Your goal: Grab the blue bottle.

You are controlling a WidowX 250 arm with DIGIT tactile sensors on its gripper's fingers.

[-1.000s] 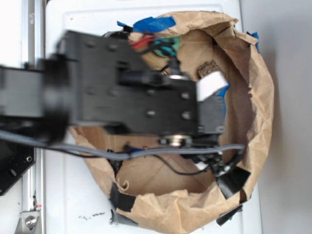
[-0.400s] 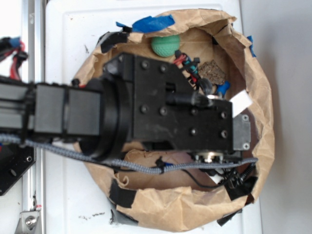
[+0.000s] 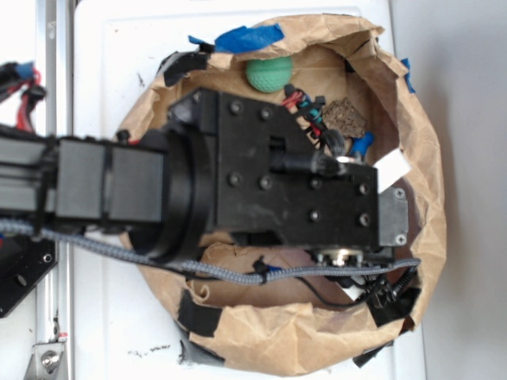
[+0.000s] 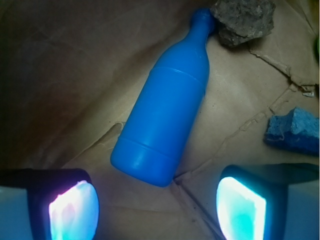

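The blue bottle (image 4: 165, 110) lies on its side on brown paper in the wrist view. Its neck points up and to the right and touches a grey-brown rough lump (image 4: 243, 17). My gripper (image 4: 157, 210) is open, with its two glowing pads (image 4: 72, 210) wide apart at the bottom of the frame. The bottle's base lies just beyond the fingertips, between their lines, and touches neither. In the exterior view the black arm (image 3: 301, 190) hangs over the paper nest and hides the fingers and most of the bottle.
A two-tone blue sponge (image 4: 295, 131) lies to the right of the bottle. The crumpled paper wall (image 3: 428, 198) rings the whole area. A green ball (image 3: 269, 74) and the rough lump (image 3: 344, 116) sit at the back. Blue tape (image 3: 249, 37) marks the rim.
A second ago the arm was blurred in motion; it has since shifted right and settled over the nest. It has barely moved over the last half second.
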